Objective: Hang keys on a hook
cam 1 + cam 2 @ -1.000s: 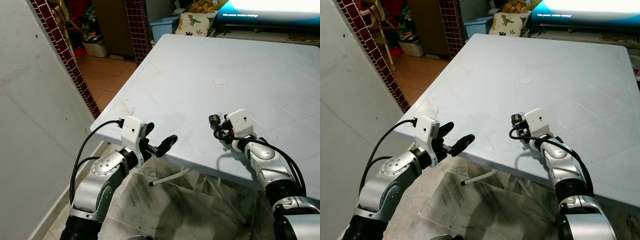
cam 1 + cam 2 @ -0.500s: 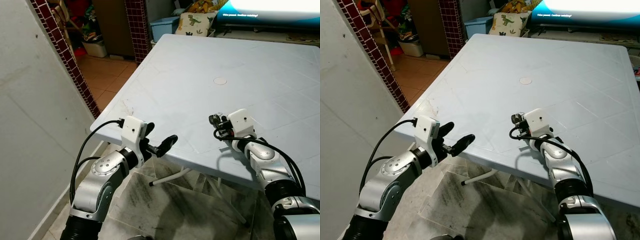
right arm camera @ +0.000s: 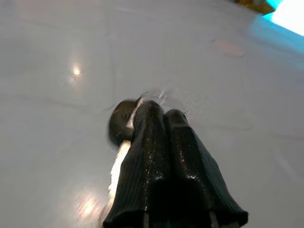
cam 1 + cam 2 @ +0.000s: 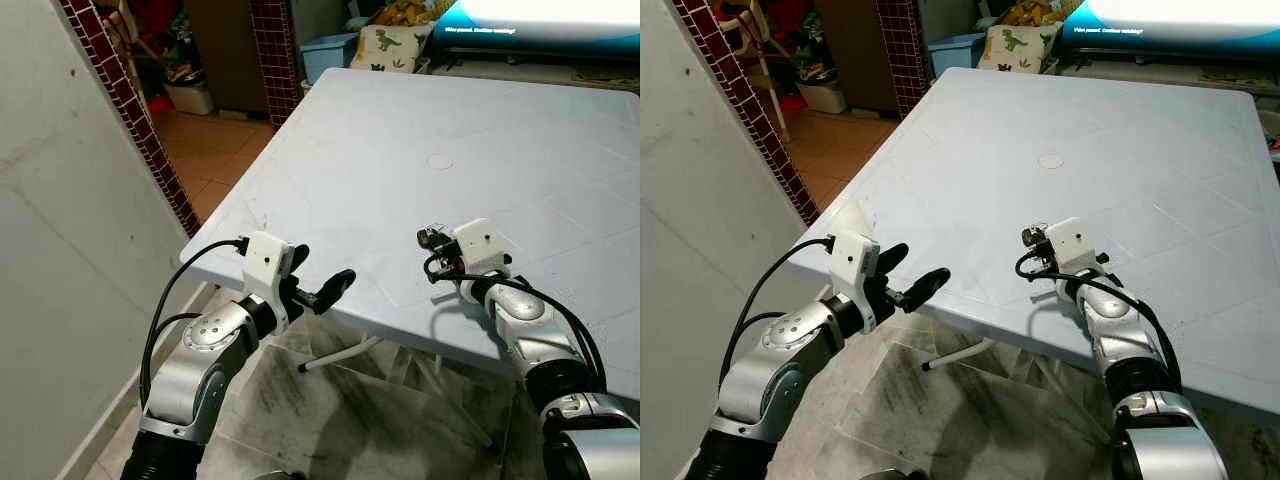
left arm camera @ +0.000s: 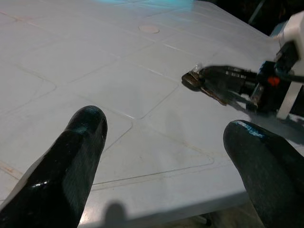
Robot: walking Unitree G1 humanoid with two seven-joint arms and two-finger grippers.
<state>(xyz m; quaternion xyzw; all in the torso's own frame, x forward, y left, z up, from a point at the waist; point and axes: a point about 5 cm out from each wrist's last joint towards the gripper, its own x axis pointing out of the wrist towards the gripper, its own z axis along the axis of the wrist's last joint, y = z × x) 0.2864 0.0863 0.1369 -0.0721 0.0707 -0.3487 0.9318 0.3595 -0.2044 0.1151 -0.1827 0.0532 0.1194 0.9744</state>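
A small bunch of keys [image 5: 192, 80] with a dark round head and a thin ring [image 3: 121, 124] is pinched at the tips of my right gripper [image 4: 431, 240], which is shut on it just above the white table [image 4: 400, 150] near its front edge. In the right wrist view the two black fingers [image 3: 161, 156] press together with the key head poking out beside them. My left gripper [image 4: 322, 283] hovers open at the table's front left corner, its fingers [image 5: 71, 156] spread wide, aimed toward the keys.
A pale grey wall [image 4: 60, 260] with a dark red tiled edge [image 4: 130, 110] rises on the left. Beyond the table stand a blue bin [image 4: 330, 52], a dinosaur-print cushion [image 4: 392, 45] and a lit screen [image 4: 540, 20]. Marbled floor [image 4: 330, 420] lies below.
My right gripper has barely moved with the keys. The left arm has stayed still.
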